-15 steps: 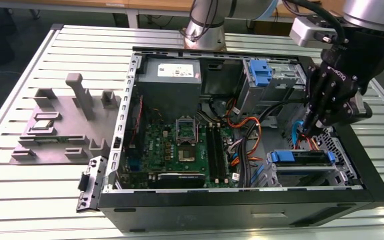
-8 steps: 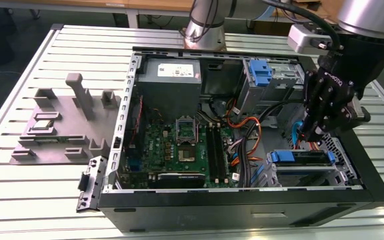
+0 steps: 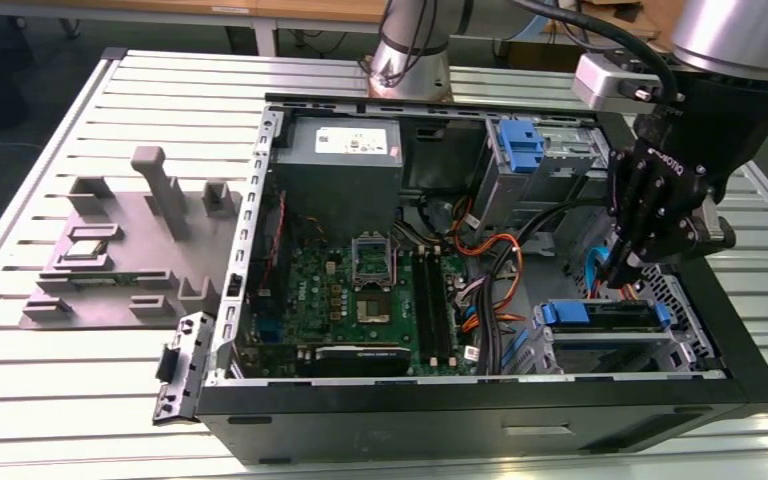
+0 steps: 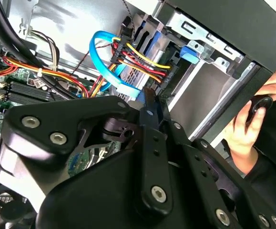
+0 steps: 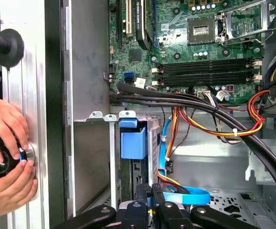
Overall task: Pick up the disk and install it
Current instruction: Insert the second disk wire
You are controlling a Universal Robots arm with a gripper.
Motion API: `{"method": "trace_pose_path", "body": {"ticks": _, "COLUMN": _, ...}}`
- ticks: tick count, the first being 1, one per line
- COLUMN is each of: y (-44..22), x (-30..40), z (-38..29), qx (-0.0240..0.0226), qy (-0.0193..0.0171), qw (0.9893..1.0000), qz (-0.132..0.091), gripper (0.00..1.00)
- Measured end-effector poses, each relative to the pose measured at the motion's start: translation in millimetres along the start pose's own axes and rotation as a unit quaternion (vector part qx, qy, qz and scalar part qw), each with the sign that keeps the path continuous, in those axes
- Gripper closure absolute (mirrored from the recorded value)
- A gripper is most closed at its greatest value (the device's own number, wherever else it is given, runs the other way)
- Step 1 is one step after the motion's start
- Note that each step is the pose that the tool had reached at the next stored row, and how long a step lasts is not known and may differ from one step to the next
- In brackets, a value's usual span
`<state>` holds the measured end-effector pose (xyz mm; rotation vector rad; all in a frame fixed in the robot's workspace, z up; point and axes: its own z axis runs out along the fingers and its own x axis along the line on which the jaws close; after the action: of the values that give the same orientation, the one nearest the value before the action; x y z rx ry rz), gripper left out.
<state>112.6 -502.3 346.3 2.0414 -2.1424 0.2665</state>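
The disk lies in the metal drive cage at the case's front corner, on the exterior view's right, with its blue rail end facing the motherboard. In the first wrist view the disk's blue rail tab sticks out of the cage slot. In the second wrist view the disk sits behind a bundle of cables. My gripper hangs just above the cage, shut, its fingertips close to the disk's cabled end. I see nothing held between them.
The open case holds a motherboard, a grey power supply and an upper cage with a blue bracket. Orange, black and blue cables cross beside the cage. A person's hands work a black knob outside the case wall. Grey fixtures stand on the slatted table.
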Motion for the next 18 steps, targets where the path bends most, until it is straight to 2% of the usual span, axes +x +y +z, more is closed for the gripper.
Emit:
{"method": "trace_pose_path", "body": {"ticks": 8, "y": 0.0, "x": 0.0, "z": 0.1, "qx": 0.0, "qy": 0.0002, "qw": 1.0, "qz": 0.0, "gripper": 0.83}}
{"method": "trace_pose_path", "body": {"ticks": 9, "y": 0.0, "x": 0.0, "z": 0.1, "qx": 0.0, "qy": 0.0002, "qw": 1.0, "qz": 0.0, "gripper": 0.77}}
{"method": "trace_pose_path", "body": {"ticks": 10, "y": 0.0, "x": 0.0, "z": 0.1, "qx": 0.0003, "qy": 0.0002, "qw": 1.0, "qz": -0.001, "gripper": 0.77}}
{"method": "trace_pose_path", "body": {"ticks": 11, "y": 0.0, "x": 0.0, "z": 0.2, "qx": 0.001, "qy": 0.0001, "qw": 1.0, "qz": -0.004, "gripper": 0.71}}
{"method": "trace_pose_path", "body": {"ticks": 17, "y": 0.0, "x": 0.2, "z": 0.3, "qx": 0.0075, "qy": -0.0001, "qw": 0.9995, "qz": -0.03, "gripper": 0.72}}
{"method": "trace_pose_path", "body": {"ticks": 18, "y": 0.0, "x": 0.2, "z": 0.4, "qx": 0.0083, "qy": -0.0002, "qw": 0.9994, "qz": -0.033, "gripper": 0.78}}
